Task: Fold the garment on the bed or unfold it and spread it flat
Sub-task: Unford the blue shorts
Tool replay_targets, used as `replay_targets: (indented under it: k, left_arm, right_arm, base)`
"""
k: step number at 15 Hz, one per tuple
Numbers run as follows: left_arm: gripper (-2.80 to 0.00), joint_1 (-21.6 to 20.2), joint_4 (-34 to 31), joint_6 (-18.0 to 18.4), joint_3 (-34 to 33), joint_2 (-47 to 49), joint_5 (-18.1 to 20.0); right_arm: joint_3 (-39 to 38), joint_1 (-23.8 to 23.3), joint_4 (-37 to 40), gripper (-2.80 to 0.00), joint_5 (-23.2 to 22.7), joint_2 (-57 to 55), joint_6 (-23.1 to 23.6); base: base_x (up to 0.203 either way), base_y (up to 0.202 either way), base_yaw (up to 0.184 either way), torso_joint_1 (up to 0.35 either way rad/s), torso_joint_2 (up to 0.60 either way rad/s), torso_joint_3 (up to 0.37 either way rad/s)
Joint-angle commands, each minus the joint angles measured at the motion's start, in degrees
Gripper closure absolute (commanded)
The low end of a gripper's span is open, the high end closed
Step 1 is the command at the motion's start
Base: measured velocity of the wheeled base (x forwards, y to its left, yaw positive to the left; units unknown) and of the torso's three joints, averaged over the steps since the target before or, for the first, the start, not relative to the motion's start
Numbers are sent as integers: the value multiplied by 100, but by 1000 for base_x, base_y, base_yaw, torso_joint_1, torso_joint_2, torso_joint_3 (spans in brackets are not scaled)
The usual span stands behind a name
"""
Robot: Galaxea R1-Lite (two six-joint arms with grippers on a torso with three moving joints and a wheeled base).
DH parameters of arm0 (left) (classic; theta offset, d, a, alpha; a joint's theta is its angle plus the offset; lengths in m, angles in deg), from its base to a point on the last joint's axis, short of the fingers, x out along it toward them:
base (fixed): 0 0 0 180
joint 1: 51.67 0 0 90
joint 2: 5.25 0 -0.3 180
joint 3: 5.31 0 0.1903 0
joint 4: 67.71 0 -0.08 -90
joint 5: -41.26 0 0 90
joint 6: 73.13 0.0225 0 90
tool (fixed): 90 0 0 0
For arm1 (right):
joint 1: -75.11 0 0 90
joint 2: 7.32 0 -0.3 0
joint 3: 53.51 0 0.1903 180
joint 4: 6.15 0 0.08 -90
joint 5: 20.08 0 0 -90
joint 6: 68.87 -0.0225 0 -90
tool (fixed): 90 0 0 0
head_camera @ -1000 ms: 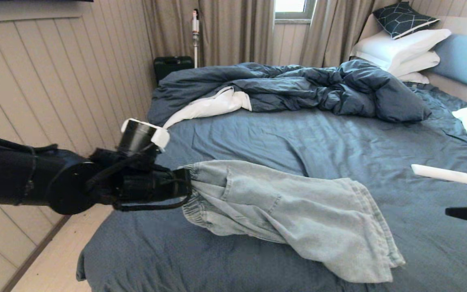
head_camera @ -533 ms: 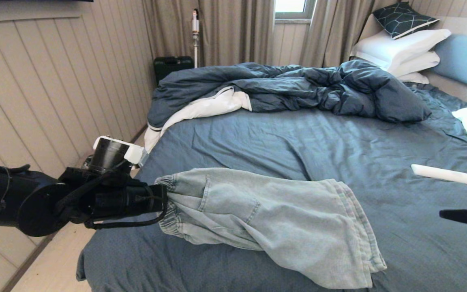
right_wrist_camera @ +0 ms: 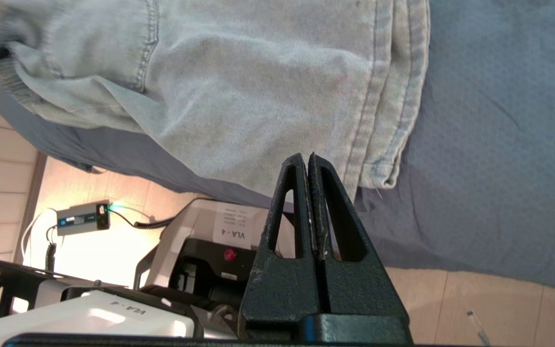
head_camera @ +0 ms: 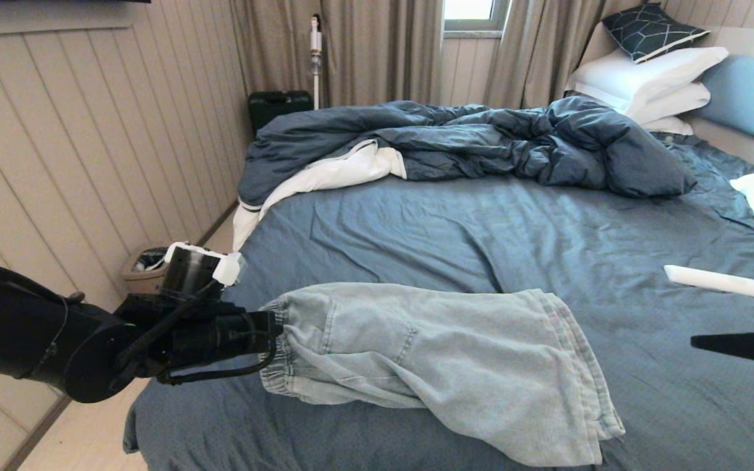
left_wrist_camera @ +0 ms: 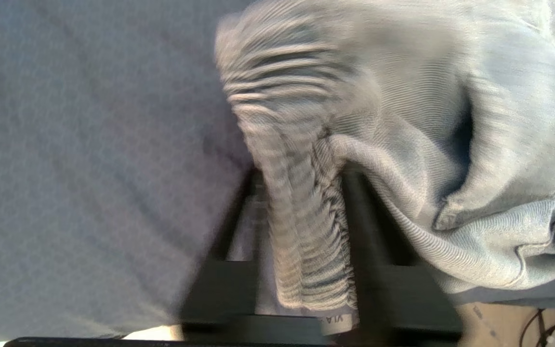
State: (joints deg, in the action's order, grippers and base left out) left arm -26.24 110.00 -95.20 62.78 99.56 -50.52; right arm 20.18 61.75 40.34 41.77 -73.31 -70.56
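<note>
The garment (head_camera: 442, 353), pale blue denim shorts, lies stretched across the near part of the bed (head_camera: 482, 229), with its gathered waistband at the left and its leg hems at the right. My left gripper (head_camera: 275, 330) is at the waistband near the bed's left edge. In the left wrist view its jaws (left_wrist_camera: 301, 176) stand apart around the waistband (left_wrist_camera: 301, 231), with a strip of sheet showing beside one finger. My right gripper (head_camera: 701, 341) hovers at the right, shut and empty. In the right wrist view it (right_wrist_camera: 308, 156) points at the garment's hem corner (right_wrist_camera: 378, 173).
A crumpled dark blue duvet (head_camera: 468, 137) with white lining fills the far half. White pillows (head_camera: 652, 72) and a patterned cushion (head_camera: 652, 29) lean at the headboard. A white flat object (head_camera: 714, 281) lies on the sheet at right. A bin (head_camera: 144, 265) stands by the left wall.
My left arm drew the garment towards the bed's left edge and lowered it onto the sheet. Its jaws have parted from the waistband. The right gripper has come a little further into view.
</note>
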Motion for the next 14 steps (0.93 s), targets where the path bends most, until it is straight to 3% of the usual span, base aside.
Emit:
replay_targets:
  k: [1,5,11,14]
  left_arm:
    - [-280,3,74,4,-127,-186,2]
    - [-280,-63,248,94,-26,-802,71]
    - [-280,-176,611,144,1048,1076,212]
    - [-280,-319,889,285,1290,1497,543]
  right_arm:
    - [-5,0,8,0,-42,-63,2]
    - [-16,14,-121,0,-171,-220,0]
    - [-84,44,-247,0,-297,-274,19]
    - [-93,44,-265,0,-297,-283,20]
  base:
    - [0,0,0,0,0,0]
    - [0,0,0,0,0,0]
    - [0,0,0,0,0,0]
    - [0,0,0,0,0,0]
